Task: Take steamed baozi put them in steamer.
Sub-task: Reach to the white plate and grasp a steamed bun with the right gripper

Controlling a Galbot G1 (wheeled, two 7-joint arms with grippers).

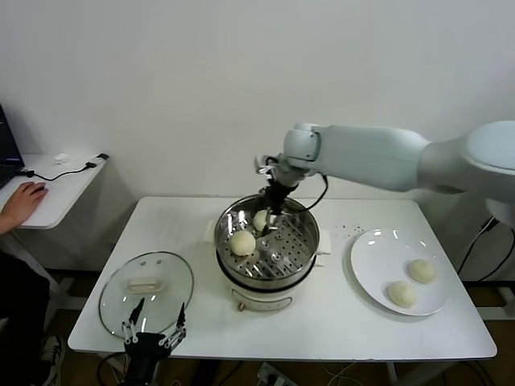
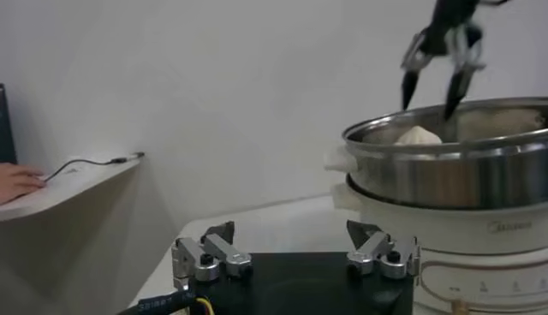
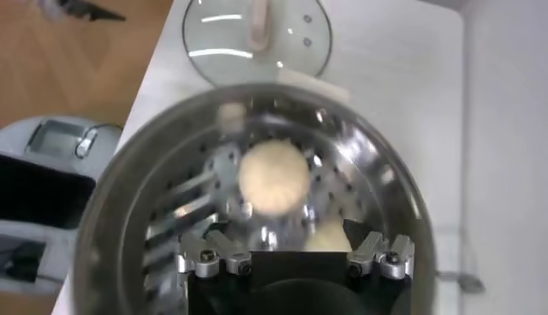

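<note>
The steamer [image 1: 308, 221] stands mid-table with two steamed baozi inside, one [image 1: 243, 242] at its near left and one [image 1: 261, 219] toward the back. My right gripper [image 1: 273, 211] hangs open just above the back baozi, holding nothing. From the right wrist view the gripper [image 3: 287, 235] sits over the perforated tray, with one baozi [image 3: 272, 175] ahead and another [image 3: 326, 239] partly hidden under its fingers. Two more baozi [image 1: 421, 270] [image 1: 401, 293] lie on the white plate [image 1: 376, 248]. My left gripper [image 1: 153, 334] waits open at the table's front-left edge.
A round glass lid [image 1: 146, 291] lies flat left of the steamer, just beyond the left gripper. A side desk [image 1: 56, 189] with a cable and a person's hand [image 1: 22, 201] is at the far left. The wall stands close behind the table.
</note>
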